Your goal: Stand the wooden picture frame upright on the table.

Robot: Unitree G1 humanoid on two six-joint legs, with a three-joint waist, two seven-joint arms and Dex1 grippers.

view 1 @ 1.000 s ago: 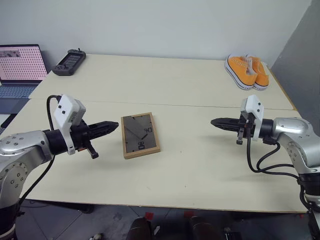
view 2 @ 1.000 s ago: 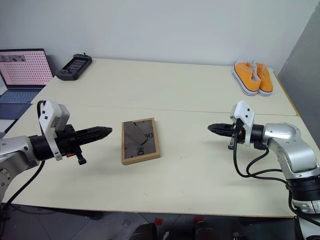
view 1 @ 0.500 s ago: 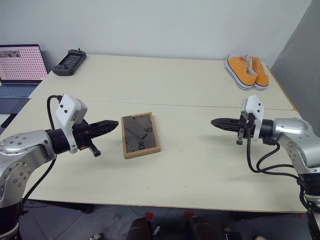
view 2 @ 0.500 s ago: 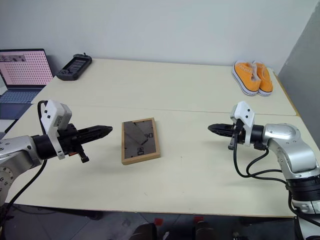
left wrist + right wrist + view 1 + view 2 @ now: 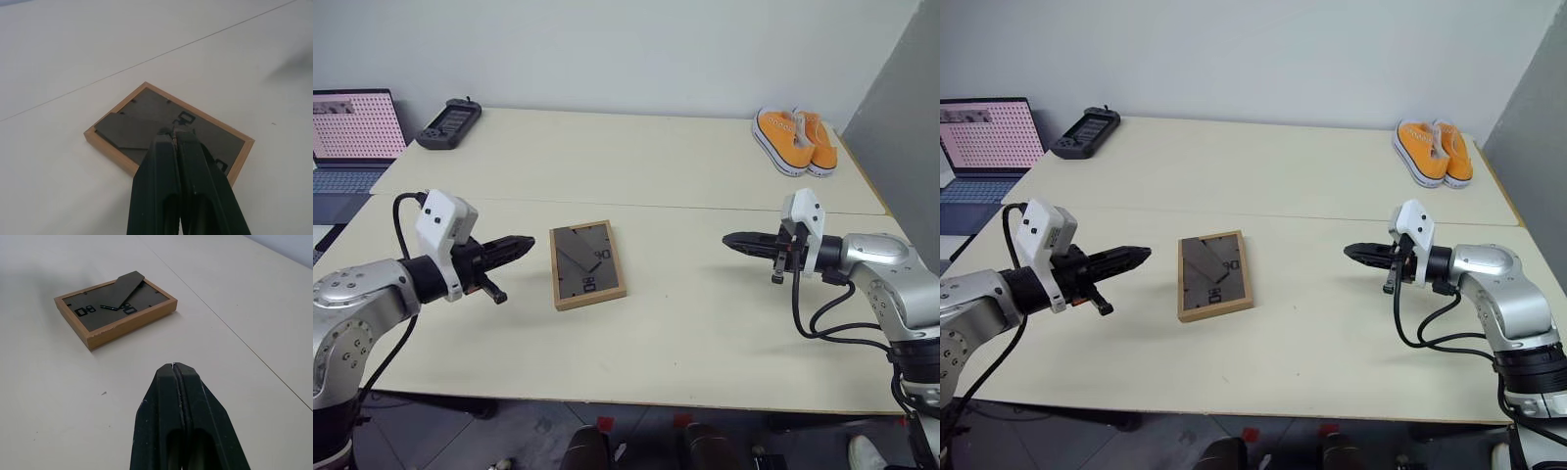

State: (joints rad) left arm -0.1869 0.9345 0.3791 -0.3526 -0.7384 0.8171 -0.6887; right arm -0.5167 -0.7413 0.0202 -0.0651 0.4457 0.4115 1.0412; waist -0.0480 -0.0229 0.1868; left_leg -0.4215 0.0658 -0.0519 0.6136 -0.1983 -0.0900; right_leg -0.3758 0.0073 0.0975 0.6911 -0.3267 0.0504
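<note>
— While lying flat on the bench [image 5: 705,323], back panel up, where exactly does the wooden picture frame [image 5: 587,264] sit?
— Just this side of the seam line [image 5: 705,208], left of the middle, between the two arms. Not yet upright. Dark grey back showing, easel stand [image 5: 122,290] folded down across it, slanting toward one corner.

— And the left claw [image 5: 527,241]?
— Clenched, both black fingers [image 5: 178,166] pressed together to a point. Holds nothing. Hangs above the bench just beside the frame's left edge, aimed toward it, but apart from the wood as seen from the head. Seen from the left wrist, tips overlap the dark panel; cannot tell any contact from that angle.

— Right claw [image 5: 729,240]?
— Also clenched tight, fingers [image 5: 178,396] shut with no gap, empty. Points leftward toward the frame but well apart from it, bare bench lying between. Hovers above the surface, touching nothing.

— Anything else on the bench?
— Pair of orange shoes [image 5: 797,139] at the far right corner, well away from the frame. Dark handheld controller [image 5: 449,122] at the far left edge. Open laptop [image 5: 350,132] just off the left side, screen lit.

— So nothing gripped?
— Nothing. Both claws closed on air, frame untouched and face down.
</note>
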